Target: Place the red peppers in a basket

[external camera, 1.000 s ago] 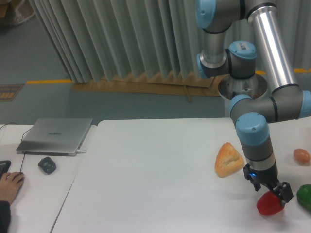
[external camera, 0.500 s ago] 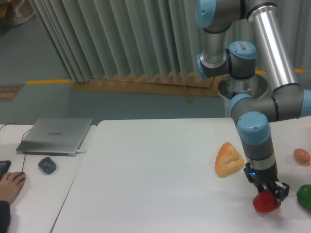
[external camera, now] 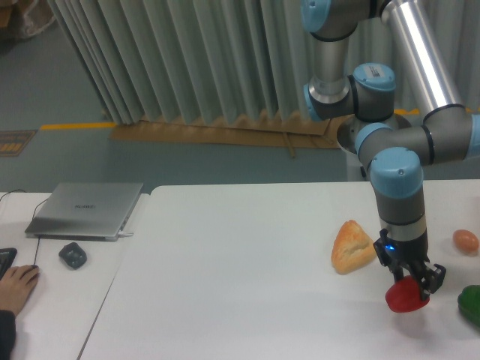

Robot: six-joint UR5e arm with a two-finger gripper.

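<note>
The glossy red pepper (external camera: 403, 298) hangs just above the white table (external camera: 240, 277) at the right front. My gripper (external camera: 411, 284) points down from the grey and blue arm and is shut on the pepper's top. The pepper's stem is hidden between the fingers. No basket shows in this view.
A bread-like orange wedge (external camera: 352, 245) lies left of the gripper. A green pepper (external camera: 472, 304) sits at the right edge, an orange-pink ball (external camera: 466, 240) behind it. At the left are a laptop (external camera: 86, 209), a dark mouse (external camera: 72, 255) and a person's hand (external camera: 15, 283).
The gripper closed on the red pepper and lifted it slightly, moving up and a little left. The arm's upper links have shifted upward.
</note>
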